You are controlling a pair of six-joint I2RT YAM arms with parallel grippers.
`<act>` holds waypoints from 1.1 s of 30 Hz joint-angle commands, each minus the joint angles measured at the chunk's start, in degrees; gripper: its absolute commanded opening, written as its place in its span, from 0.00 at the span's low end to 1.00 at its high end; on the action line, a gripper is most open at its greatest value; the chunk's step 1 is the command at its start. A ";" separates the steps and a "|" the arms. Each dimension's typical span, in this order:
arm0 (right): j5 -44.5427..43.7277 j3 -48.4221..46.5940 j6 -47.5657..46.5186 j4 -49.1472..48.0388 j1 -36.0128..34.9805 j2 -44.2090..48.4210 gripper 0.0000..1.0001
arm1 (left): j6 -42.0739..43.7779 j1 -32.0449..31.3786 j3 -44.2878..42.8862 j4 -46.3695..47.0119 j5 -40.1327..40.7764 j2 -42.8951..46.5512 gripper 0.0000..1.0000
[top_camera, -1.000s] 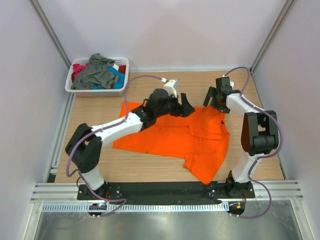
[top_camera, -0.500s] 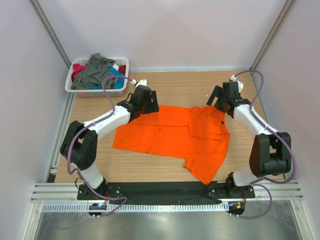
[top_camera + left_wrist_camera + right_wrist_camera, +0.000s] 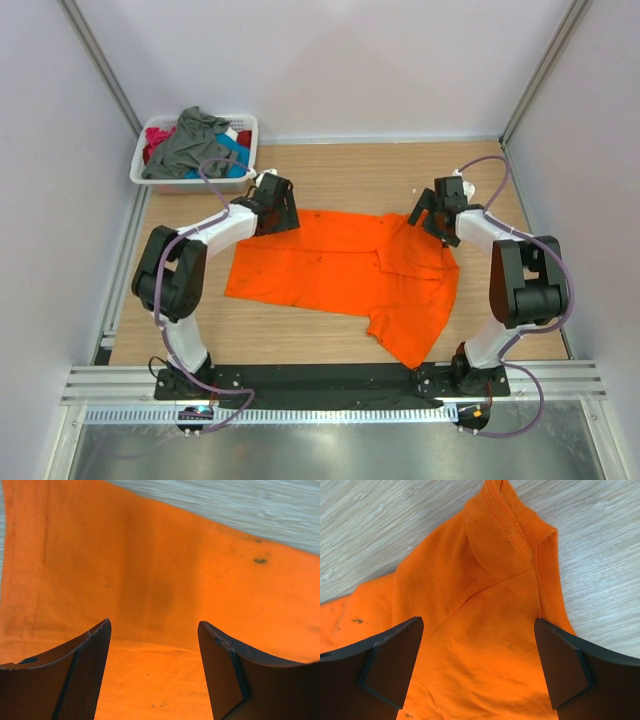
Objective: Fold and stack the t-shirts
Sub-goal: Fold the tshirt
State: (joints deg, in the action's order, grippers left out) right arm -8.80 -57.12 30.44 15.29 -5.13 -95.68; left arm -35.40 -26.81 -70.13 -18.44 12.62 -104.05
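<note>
A bright orange t-shirt (image 3: 340, 265) lies spread flat on the wooden table, with one sleeve reaching toward the near edge. My left gripper (image 3: 276, 212) is open at the shirt's far left corner. In the left wrist view it (image 3: 154, 625) hangs just above the orange cloth (image 3: 150, 565) with nothing between the fingers. My right gripper (image 3: 432, 220) is open wide over the far right corner. The right wrist view shows it (image 3: 478, 621) above a folded sleeve hem (image 3: 540, 535). Dark grey (image 3: 195, 140), teal-blue (image 3: 236, 156) and red-pink (image 3: 155, 138) t-shirts are piled in the basket.
The white plastic laundry basket (image 3: 190, 186) stands at the far left corner of the table. Bare wood (image 3: 350, 180) runs along the far side between the two grippers. Grey walls and metal frame posts close in the left and right sides.
My left arm swung from the middle of the shirt's far edge to its far left corner. My right gripper opened wider and settled over the far right corner.
</note>
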 commanded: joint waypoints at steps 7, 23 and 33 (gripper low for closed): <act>-2.19 -2.02 0.68 -3.25 1.08 -4.33 1.00 | -0.90 0.62 -4.22 -0.99 -0.84 -5.37 0.71; -0.17 -16.08 -4.06 -3.69 7.94 -18.74 1.00 | -1.25 0.97 -15.91 -0.72 -4.36 -16.53 0.71; 3.79 -28.74 -7.85 7.90 8.03 -6.40 1.00 | 3.93 0.88 -17.77 -1.69 -5.42 -2.24 0.78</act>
State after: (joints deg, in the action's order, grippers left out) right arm -6.09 -81.36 24.25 18.92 2.85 -113.49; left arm -33.95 -26.13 -87.92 -20.47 7.40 -118.52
